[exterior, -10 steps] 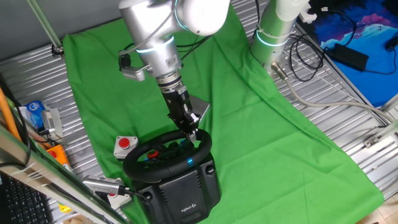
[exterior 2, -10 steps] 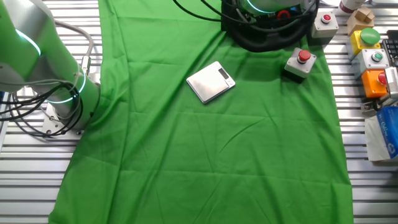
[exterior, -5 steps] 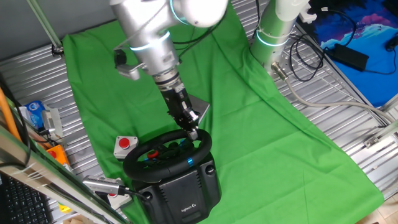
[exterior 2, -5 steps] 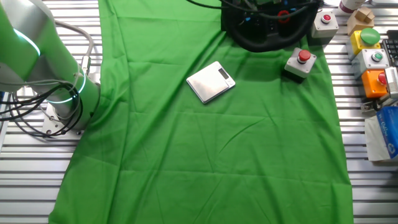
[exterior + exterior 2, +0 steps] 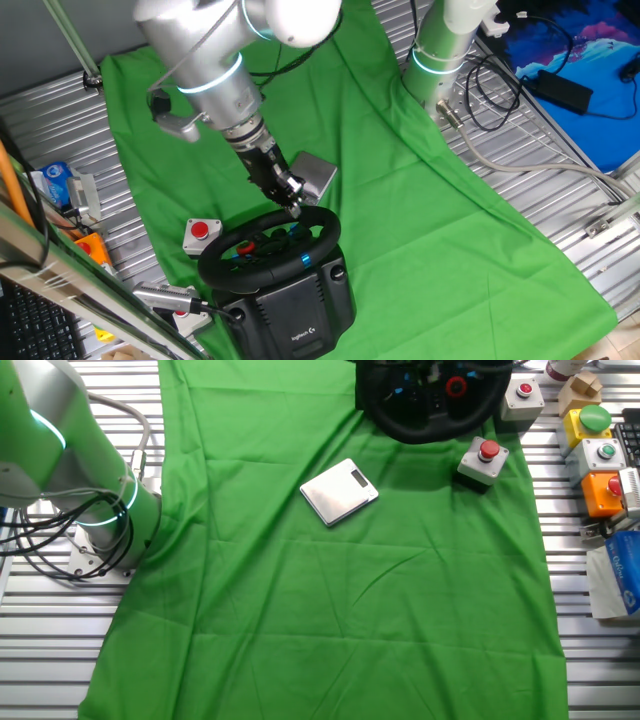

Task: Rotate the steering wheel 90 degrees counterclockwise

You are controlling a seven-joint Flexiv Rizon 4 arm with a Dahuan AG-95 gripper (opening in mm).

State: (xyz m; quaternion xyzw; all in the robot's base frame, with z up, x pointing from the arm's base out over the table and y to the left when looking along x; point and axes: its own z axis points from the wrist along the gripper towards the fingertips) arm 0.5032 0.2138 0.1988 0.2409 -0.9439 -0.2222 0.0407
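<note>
We find the gripper (image 5: 293, 204) at the far top edge of the steering wheel (image 5: 268, 245), its dark fingers pointing down at the rim and told to close, but whether they are pinching the rim we cannot tell, since the tips merge with the black wheel. The wheel sits at the near end of the green cloth (image 5: 400, 200) on a boxy black base (image 5: 300, 310), and the base carries the only mark we can make out here, a small white logo (too small to read). Red and blue buttons show on the hub. Just behind the gripper lies one flat silver device (image 5: 339, 490) with a small display, apart from the wheel. We count two small white boxes with red push-buttons near the wheel: one (image 5: 483, 462) on the cloth just beside the rim, the other (image 5: 523, 394) off the cloth on the slatted table (image 5: 300, 690). Beyond them we count three more button boxes: one with a green cap (image 5: 590, 422), one grey (image 5: 603, 455) and one orange (image 5: 603, 492). A blue and white packet (image 5: 620, 575) lies near these; its printing is unreadable. The other fixed view cuts off the wheel's upper part.
</note>
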